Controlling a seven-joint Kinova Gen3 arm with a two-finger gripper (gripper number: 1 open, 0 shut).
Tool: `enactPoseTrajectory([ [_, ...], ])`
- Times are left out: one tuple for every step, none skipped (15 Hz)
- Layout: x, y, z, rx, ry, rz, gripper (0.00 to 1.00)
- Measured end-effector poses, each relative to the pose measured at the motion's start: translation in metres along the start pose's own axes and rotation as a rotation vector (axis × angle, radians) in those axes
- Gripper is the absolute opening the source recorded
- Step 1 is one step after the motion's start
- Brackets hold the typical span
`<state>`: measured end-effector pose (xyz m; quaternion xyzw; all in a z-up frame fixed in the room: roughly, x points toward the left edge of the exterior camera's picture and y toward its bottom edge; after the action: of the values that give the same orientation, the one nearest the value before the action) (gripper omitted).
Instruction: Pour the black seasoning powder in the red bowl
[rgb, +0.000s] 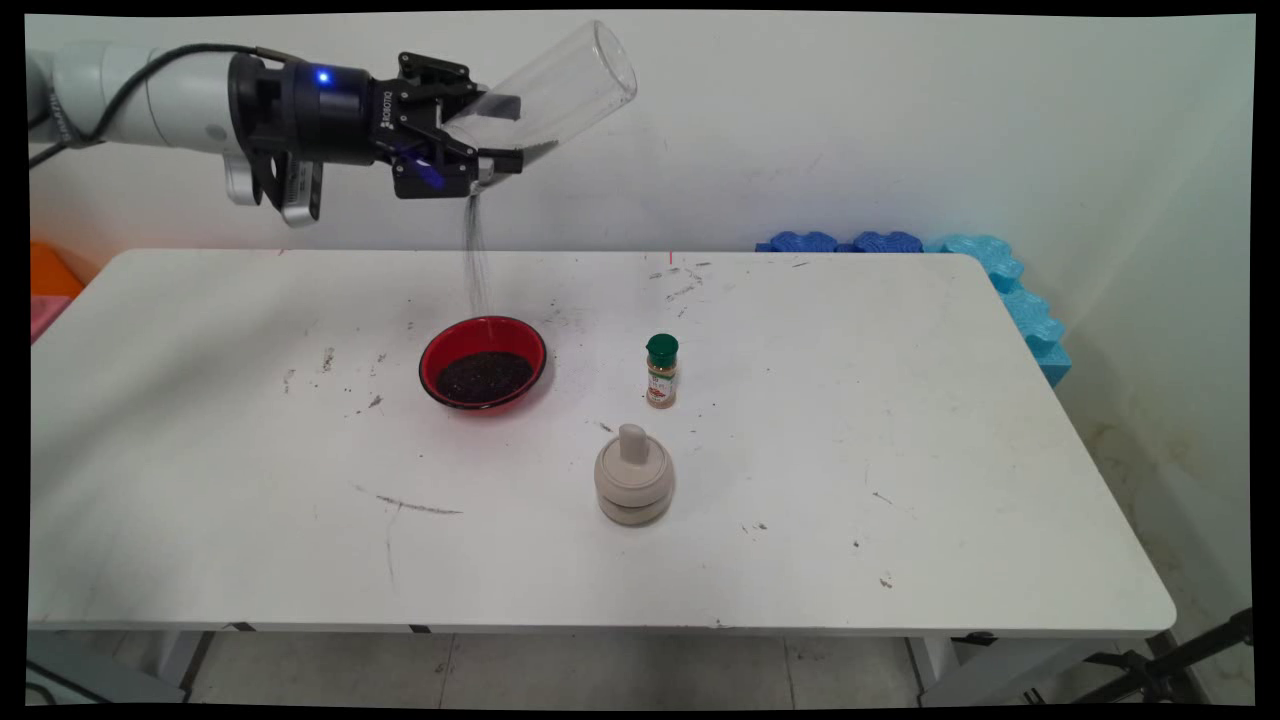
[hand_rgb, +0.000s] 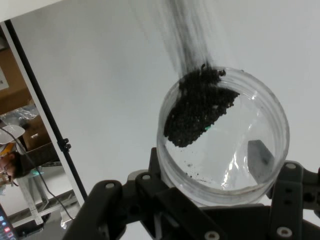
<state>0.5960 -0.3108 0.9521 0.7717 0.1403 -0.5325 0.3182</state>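
From the main view I see the gripper raised high over the far left part of the white table, its fingers closed round a clear plastic cup. The cup is tipped well over, its open mouth lowest and pointing down to the left beside the fingers, its base up and to the right against the wall. A thin stream of dark grains falls from the mouth straight down into a red bowl on the table directly beneath. The bowl already has a dark heap of the same grains across its bottom. To the right of the bowl, clearly apart from it, a small spice bottle with a green cap stands upright. Nearer to me than the bottle sits a beige lidded jar with a knob on top. Blue foam pieces lie along the table's far right corner and edge. Scattered dark specks and scuff marks mark the tabletop around the bowl.

In the hand view the cup fills the middle of the picture, seen through its round clear end. The black linkage rises from the bottom edge and one finger pad shows pressed against the cup's wall on the right. A clump of dark grains lies against the inside wall, streaming away toward the top of the picture.
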Motion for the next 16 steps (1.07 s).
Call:
enactPoseTrajectory([
  [-0.0004,0.0005,0.0000,-0.002,-0.003,0.001,0.00],
  [-0.0009,0.0008,-0.0001,-0.004,-0.006,0.003,0.00],
  [-0.0014,0.0011,-0.0001,-0.006,-0.009,0.004,0.00],
  [-0.0017,0.0014,0.0001,-0.007,-0.011,0.005,0.00],
  [-0.0021,0.0018,0.0001,-0.009,-0.013,0.006,0.00],
  [-0.0024,0.0022,0.0001,-0.010,-0.015,0.008,0.00],
  [-0.0027,0.0026,0.0002,-0.011,-0.017,0.009,0.00],
  [-0.0028,0.0029,0.0003,-0.013,-0.019,0.010,0.00],
  [-0.0031,0.0032,0.0004,-0.014,-0.020,0.012,0.00],
  [-0.0033,0.0035,0.0007,-0.015,-0.021,0.014,0.00],
  [-0.0034,0.0036,0.0009,-0.015,-0.021,0.018,0.00],
  [-0.0033,0.0037,0.0012,-0.015,-0.020,0.024,0.00],
  [-0.0029,0.0036,0.0013,-0.013,-0.017,0.029,0.00],
  [-0.0025,0.0034,0.0011,-0.011,-0.015,0.036,0.00],
  [-0.0020,0.0032,0.0009,-0.009,-0.011,0.043,0.00],
  [-0.0015,0.0030,0.0006,-0.007,-0.006,0.052,0.00],
])
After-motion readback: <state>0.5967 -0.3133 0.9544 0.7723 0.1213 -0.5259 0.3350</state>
